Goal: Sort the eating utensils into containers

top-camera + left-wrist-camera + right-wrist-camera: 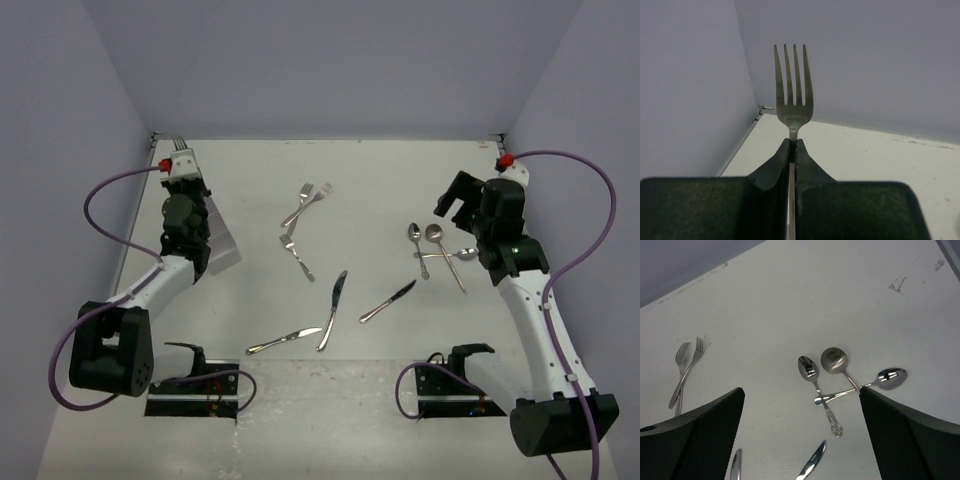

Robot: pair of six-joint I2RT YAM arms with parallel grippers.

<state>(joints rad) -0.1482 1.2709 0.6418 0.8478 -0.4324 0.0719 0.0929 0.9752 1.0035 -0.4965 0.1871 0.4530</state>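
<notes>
The step in hand is the carrying of one fork to its container. The left gripper has its two fingers pressed together on the neck of this fork, just under the tines. The fork stands straight out of the jaws, with the tines pointing toward the back left corner of the walls.

The cutlery holder is, I think, the pale grey shape just beside the left arm. The arm covers much of it, so I cannot tell if the fork is already above a compartment.

In my judgement the next move calls for bringing the fork over one compartment, tilting it down and then opening the fingers.

The right gripper is spread fully wide and holds nothing. It hangs above the three spoons, which lie touching and crossing on the table. The other forks and the knives lie in the middle, not yet sorted.
</notes>
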